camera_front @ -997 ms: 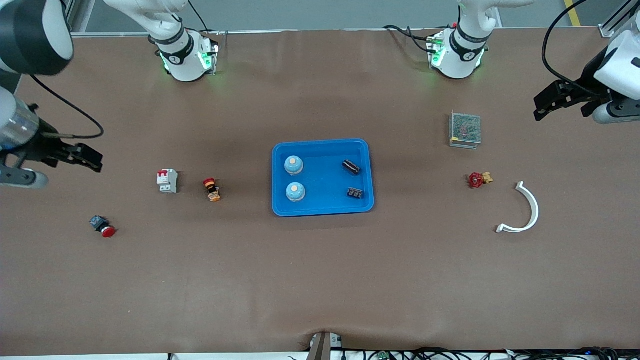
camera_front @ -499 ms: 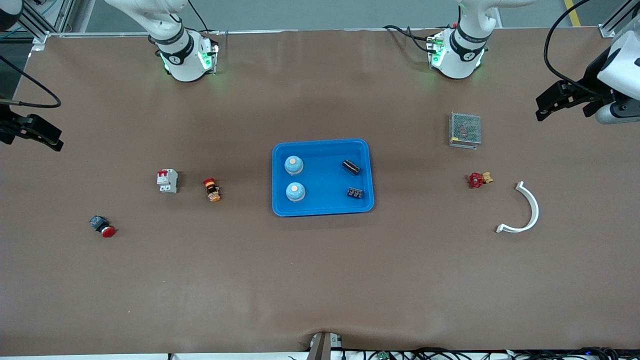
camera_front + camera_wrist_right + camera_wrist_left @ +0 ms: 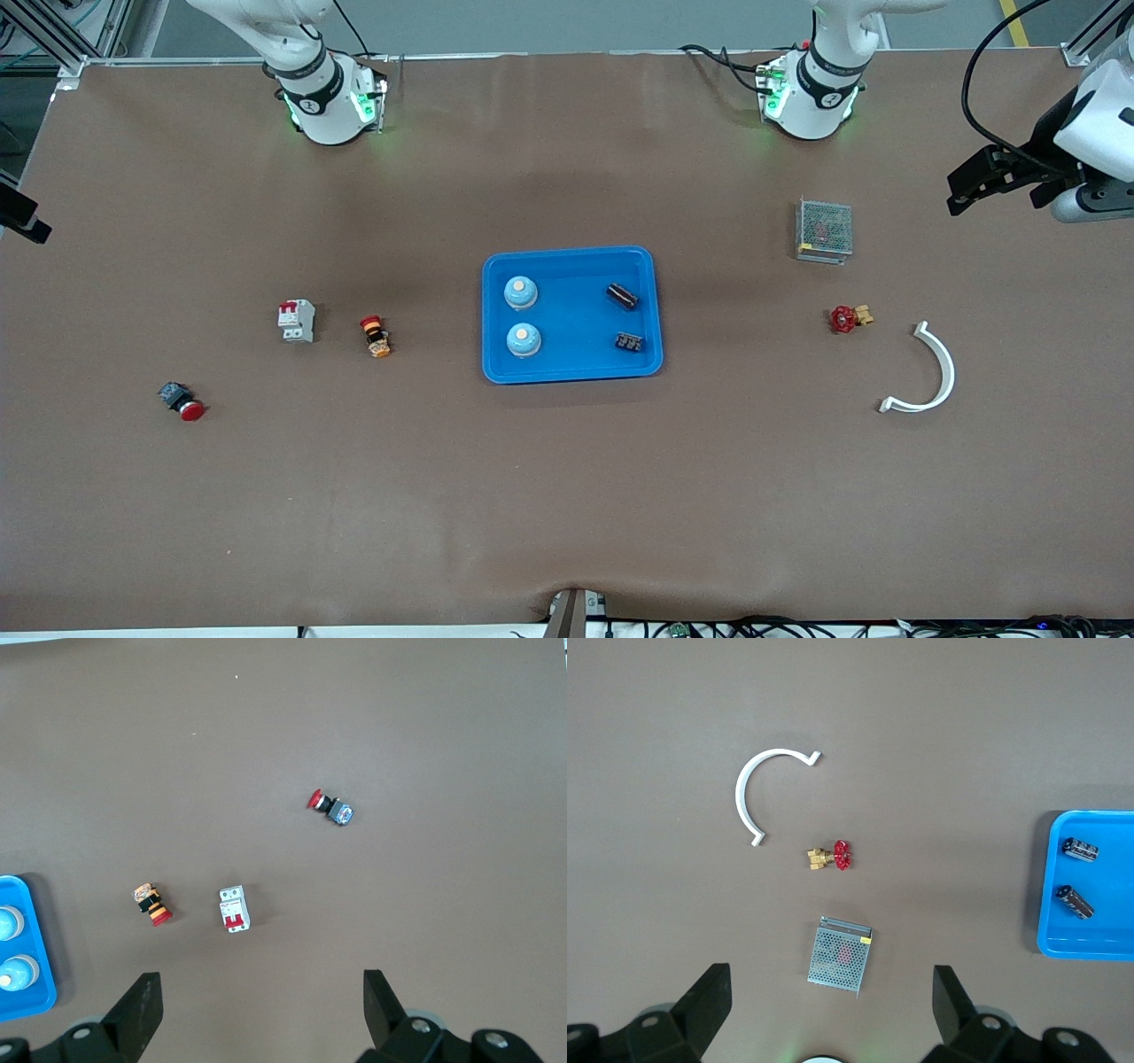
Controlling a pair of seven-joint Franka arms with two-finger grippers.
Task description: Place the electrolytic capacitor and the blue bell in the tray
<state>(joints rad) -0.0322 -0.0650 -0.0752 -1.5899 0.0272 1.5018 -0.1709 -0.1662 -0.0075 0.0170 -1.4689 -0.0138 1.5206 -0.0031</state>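
Note:
The bright-blue tray (image 3: pixel 568 251) lies mid-table. Two blue bells (image 3: pixel 521 291) (image 3: pixel 523 338) stand in its half toward the right arm. Two black electrolytic capacitors (image 3: pixel 622 295) (image 3: pixel 630 341) lie in its half toward the left arm. My left gripper (image 3: pixel 973 184) hangs open and empty over the left arm's end of the table. In its wrist view the left gripper (image 3: pixel 831 1001) faces the metal mesh box, red valve and white curved strip, with the tray (image 3: pixel 1107 930) and capacitors (image 3: pixel 1080 848) off to one side. My right gripper (image 3: pixel 263 1005) is open and empty over the right arm's end, barely inside the front view (image 3: pixel 25 220).
Toward the left arm's end lie a metal mesh box (image 3: pixel 824 229), a red valve (image 3: pixel 849 317) and a white curved strip (image 3: pixel 930 372). Toward the right arm's end lie a white circuit breaker (image 3: pixel 297 320), an orange-and-red button (image 3: pixel 376 336) and a red push-button (image 3: pixel 182 401).
The right arm has drawn back toward its end of the table, almost out of the front view. The left gripper has barely shifted. Nothing on the table moved.

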